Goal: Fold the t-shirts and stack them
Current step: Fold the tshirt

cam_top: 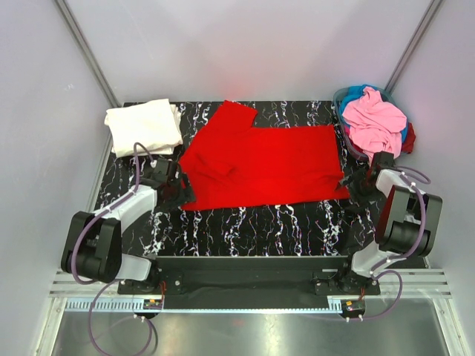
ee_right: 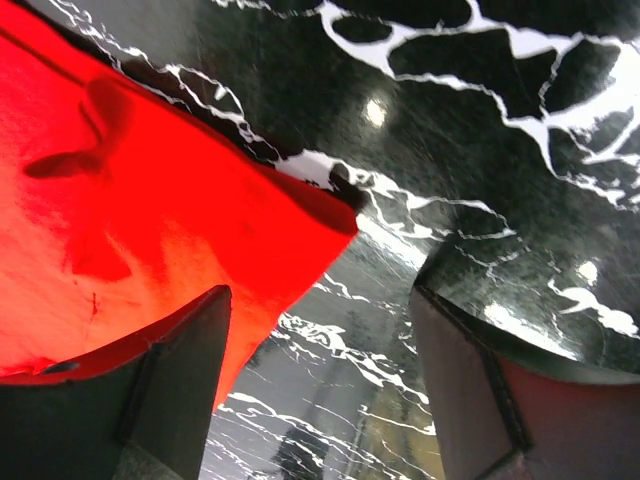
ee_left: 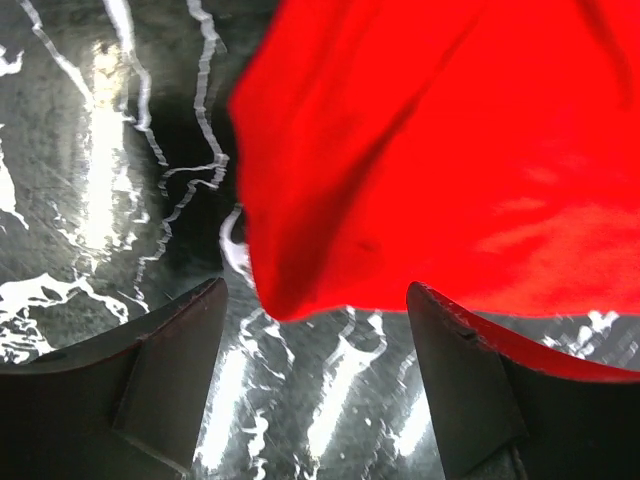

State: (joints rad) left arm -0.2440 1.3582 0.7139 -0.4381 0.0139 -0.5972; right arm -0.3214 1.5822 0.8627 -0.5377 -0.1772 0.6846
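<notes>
The two dark fingers (ee_left: pixel 170 370) of the left hand (ee_left: pixel 315 295) stood wide apart at the lower edge of the frame. A bright red t-shirt (ee_left: pixel 430 150) filled the upper right, and one rounded corner of it pointed down between the fingertips. The black bench (ee_left: pixel 100 180) with white veins showed at the left and along the bottom.

We look into a robotics lab cell: plain white panels (cam_top: pixel 252 44) on aluminium struts (cam_top: pixel 90 55) box in a black marbled desk (cam_top: pixel 252 222), with the cabled left arm (cam_top: pixel 122 208) and right arm (cam_top: pixel 404 215) bolted to a metal rail (cam_top: pixel 252 302) at its near edge.
</notes>
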